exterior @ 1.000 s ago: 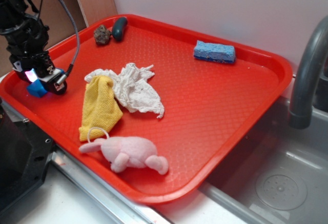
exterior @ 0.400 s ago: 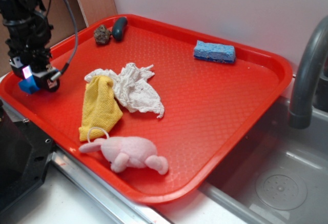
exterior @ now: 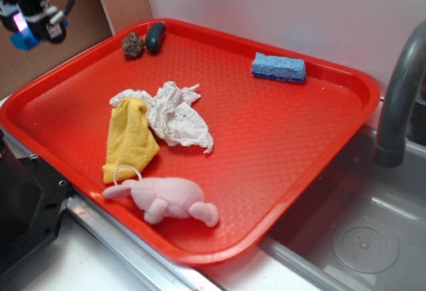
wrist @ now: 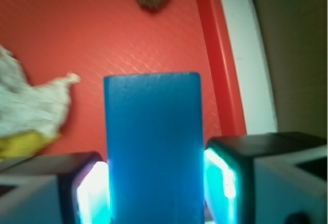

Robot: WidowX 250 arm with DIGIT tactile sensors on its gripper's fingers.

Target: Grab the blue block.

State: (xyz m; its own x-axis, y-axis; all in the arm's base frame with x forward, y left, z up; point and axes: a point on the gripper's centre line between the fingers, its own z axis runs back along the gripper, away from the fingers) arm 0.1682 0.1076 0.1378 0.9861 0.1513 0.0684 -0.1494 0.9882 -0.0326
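Blue block [wrist: 152,147], smooth, sharp-edged and saturated, is pinched between the two lit pads of the gripper [exterior: 26,28] and is held in the air above the far-left corner of the red tray [exterior: 279,158]. The grasp step appears complete; only a steady hold is called for next. Left on the textured tray are a porous sponge [exterior: 278,67], crumpled cloths [exterior: 174,118] and a plush toy [exterior: 170,198].

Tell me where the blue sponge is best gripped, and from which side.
Grip the sponge across its two long sides, near the middle, coming from above. It lies flat on the tray, long and narrow, with nothing beside it.
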